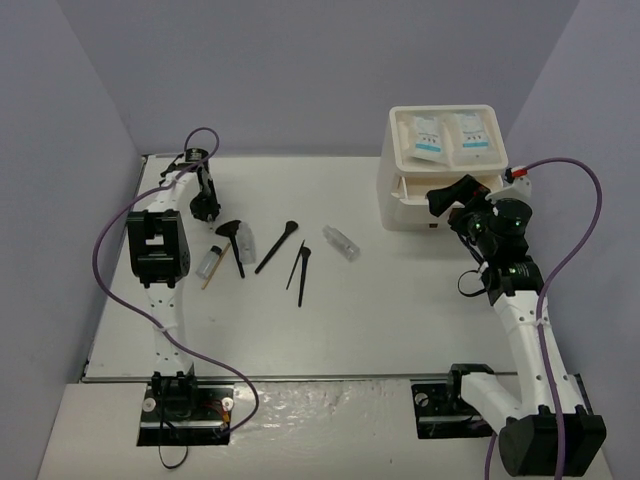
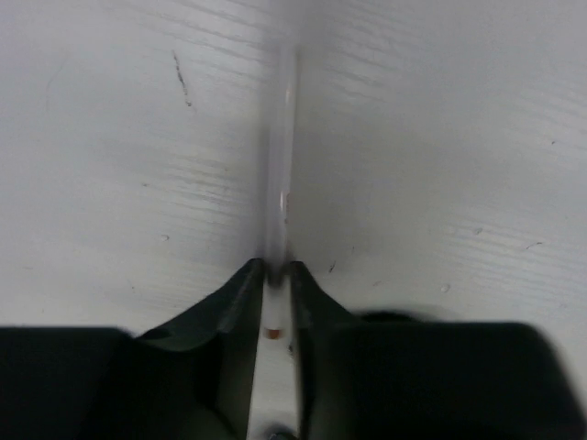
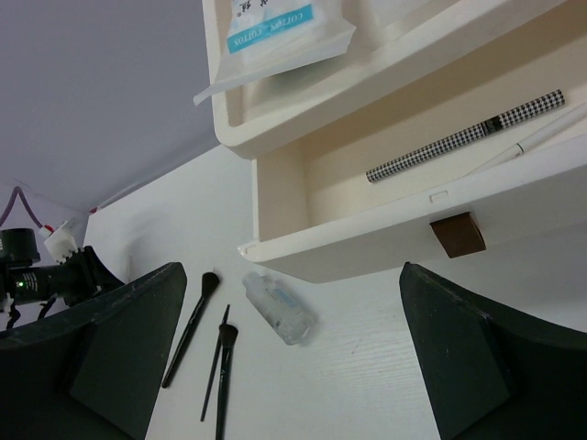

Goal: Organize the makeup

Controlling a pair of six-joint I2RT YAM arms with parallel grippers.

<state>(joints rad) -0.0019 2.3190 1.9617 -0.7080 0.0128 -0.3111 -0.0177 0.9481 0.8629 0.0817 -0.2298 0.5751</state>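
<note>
At the table's far left my left gripper (image 1: pixel 207 212) points down at the table. In the left wrist view its jaws (image 2: pixel 276 268) are shut on a thin pale stick (image 2: pixel 284 156) that runs away from them over the tabletop. Several thin black brushes (image 1: pixel 277 247) (image 3: pixel 193 325), a fan brush (image 1: pixel 232 232) and clear vials (image 1: pixel 340 243) (image 1: pixel 210 262) (image 3: pixel 280 307) lie mid-table. Two white sachets with blue print (image 1: pixel 428 135) (image 3: pixel 275 23) rest on top of the white drawer box (image 1: pixel 400 185). My right gripper (image 1: pixel 447 197) (image 3: pixel 293 367) hangs wide open and empty in front of the box's open drawer (image 3: pixel 367 229).
The open drawer holds a checkered pencil (image 3: pixel 468 136) and a thin white stick (image 3: pixel 541 137). A brown handle (image 3: pixel 457 234) sits on the drawer's front. Purple walls close in the table at the left, back and right. A wooden stick (image 1: pixel 207 278) lies by the left vial.
</note>
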